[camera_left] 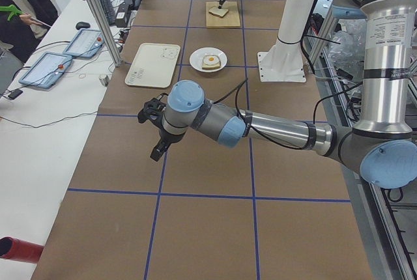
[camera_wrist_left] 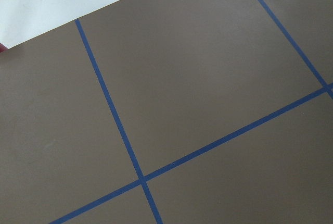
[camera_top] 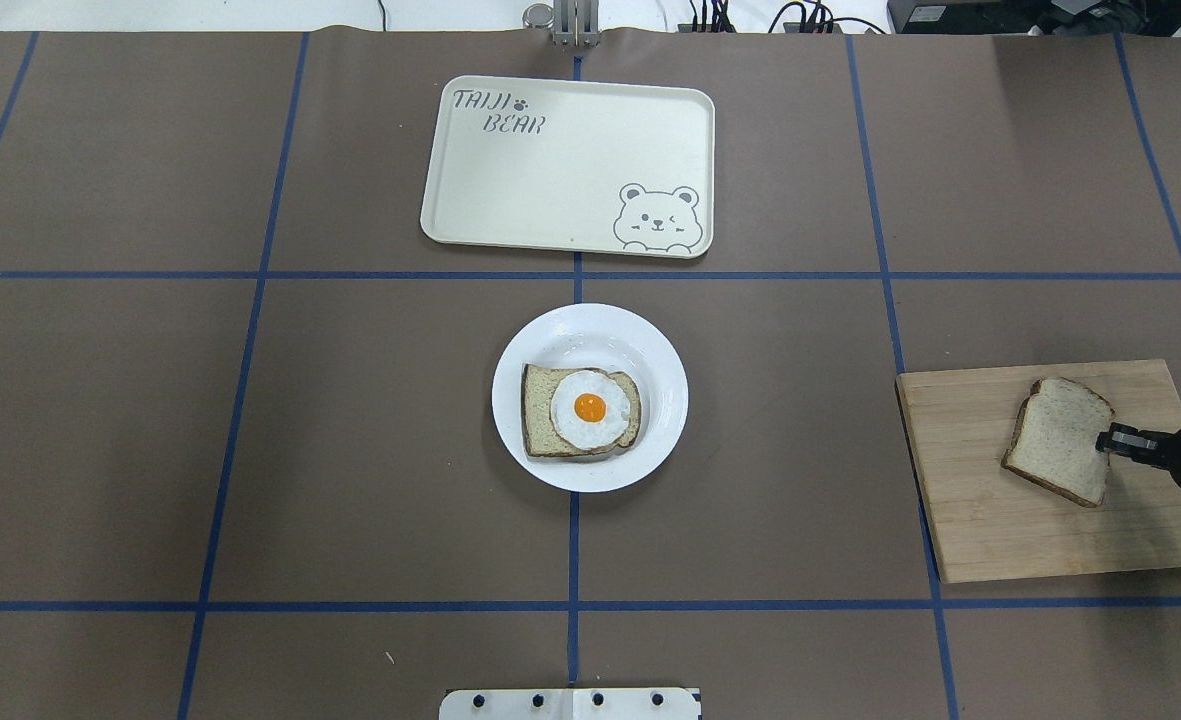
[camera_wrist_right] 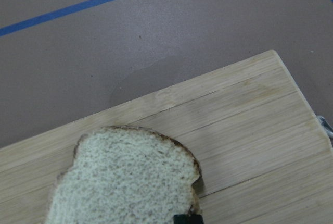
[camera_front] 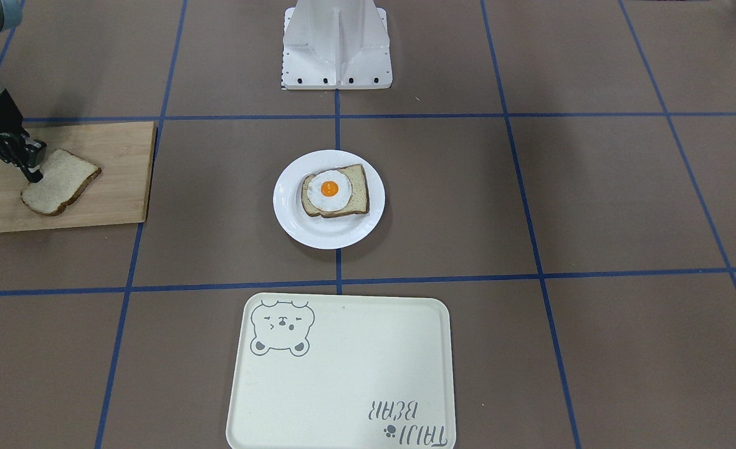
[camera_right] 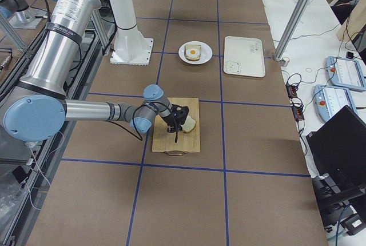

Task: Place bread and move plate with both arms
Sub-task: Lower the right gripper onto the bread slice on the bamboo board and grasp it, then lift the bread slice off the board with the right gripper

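Note:
The plain bread [camera_front: 59, 184] lies on a wooden cutting board [camera_front: 112, 181], one edge slightly raised. My right gripper [camera_front: 33, 176] is shut on the slice's edge; it also shows in the overhead view [camera_top: 1108, 440], at the bread [camera_top: 1055, 440]. The right wrist view shows the bread [camera_wrist_right: 125, 182] close up. The white plate [camera_front: 293, 218] sits mid-table and holds an egg-topped slice [camera_front: 333, 190]. My left gripper [camera_left: 156, 153] hovers over bare table, far from the plate; it is open.
The cream bear tray [camera_front: 343, 374] lies just beyond the plate, on the operators' side. The robot base [camera_front: 336, 50] stands behind the plate. The left wrist view shows mostly brown table and blue tape lines.

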Available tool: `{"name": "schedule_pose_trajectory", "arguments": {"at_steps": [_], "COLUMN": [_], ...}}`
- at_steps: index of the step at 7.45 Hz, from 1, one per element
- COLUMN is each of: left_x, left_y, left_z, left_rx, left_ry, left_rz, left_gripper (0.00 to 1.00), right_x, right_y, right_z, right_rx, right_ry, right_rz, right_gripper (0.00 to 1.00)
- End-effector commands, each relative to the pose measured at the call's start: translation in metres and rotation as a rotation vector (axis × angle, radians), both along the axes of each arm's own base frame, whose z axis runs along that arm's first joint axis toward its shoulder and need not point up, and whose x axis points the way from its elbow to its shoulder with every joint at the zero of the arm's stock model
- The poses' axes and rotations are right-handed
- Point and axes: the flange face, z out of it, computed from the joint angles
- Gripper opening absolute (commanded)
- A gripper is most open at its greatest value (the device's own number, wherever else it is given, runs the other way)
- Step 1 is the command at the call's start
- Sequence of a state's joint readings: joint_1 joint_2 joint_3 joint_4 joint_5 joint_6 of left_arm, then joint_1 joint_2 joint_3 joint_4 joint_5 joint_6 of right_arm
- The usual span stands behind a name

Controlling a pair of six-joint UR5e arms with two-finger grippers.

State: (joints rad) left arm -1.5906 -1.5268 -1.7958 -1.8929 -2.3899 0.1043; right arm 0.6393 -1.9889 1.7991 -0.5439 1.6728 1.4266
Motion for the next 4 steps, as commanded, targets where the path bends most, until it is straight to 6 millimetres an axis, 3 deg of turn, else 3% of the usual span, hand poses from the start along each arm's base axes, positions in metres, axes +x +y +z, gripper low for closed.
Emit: {"name": "schedule_pose_trajectory", "arguments": {"at_steps": [1, 4], "left_x": [0.0, 0.0], "left_y": [0.0, 0.0], "left_z": [0.0, -0.002], "left_rx": [-0.001, 0.001], "left_ry": [0.001, 0.001], "left_rz": [-0.001, -0.002], "left_gripper": [0.98, 0.98], "right_x": [0.004, 0.034], "right_y": [-0.001, -0.03], "right_z": [-0.014, -0.063], "right_rx": [-0.007, -0.014], "right_ry": [-0.05, -0.205], "right_rz": [-0.027, -0.042], "right_gripper": [0.0, 0.0]}}
